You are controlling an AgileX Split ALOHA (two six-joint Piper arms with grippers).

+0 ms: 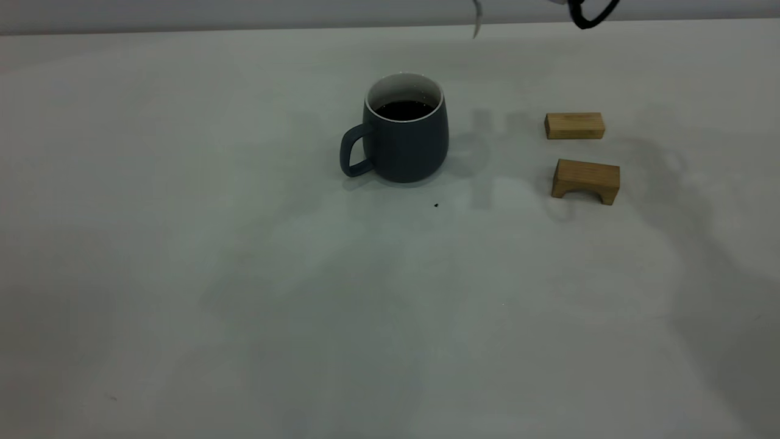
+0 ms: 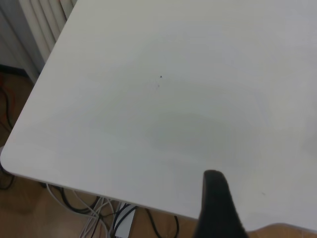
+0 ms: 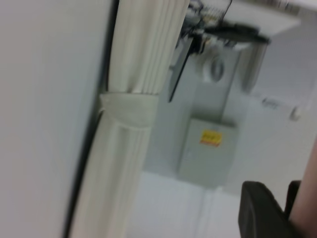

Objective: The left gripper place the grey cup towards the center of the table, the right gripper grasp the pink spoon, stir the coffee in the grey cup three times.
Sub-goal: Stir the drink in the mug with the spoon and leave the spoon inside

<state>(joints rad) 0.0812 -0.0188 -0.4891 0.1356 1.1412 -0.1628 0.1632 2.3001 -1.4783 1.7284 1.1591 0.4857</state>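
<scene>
The grey cup (image 1: 402, 137) stands upright near the middle of the table (image 1: 183, 244), its handle toward the exterior view's left. Dark coffee (image 1: 404, 110) fills its white inside. The grey metal tip of the pink spoon (image 1: 476, 23) hangs in the air at the top edge, behind and right of the cup, well clear of it. In the right wrist view my right gripper (image 3: 278, 201) is shut on the pink spoon's handle (image 3: 309, 198), raised and facing a curtain. My left gripper (image 2: 218, 208) shows as a dark shape over a bare table corner, far from the cup.
Two wooden blocks lie right of the cup: a flat one (image 1: 574, 125) and an arch-shaped one (image 1: 586, 180). A tiny dark speck (image 1: 436, 205) sits in front of the cup. A black cable loop (image 1: 588, 17) hangs at the top right.
</scene>
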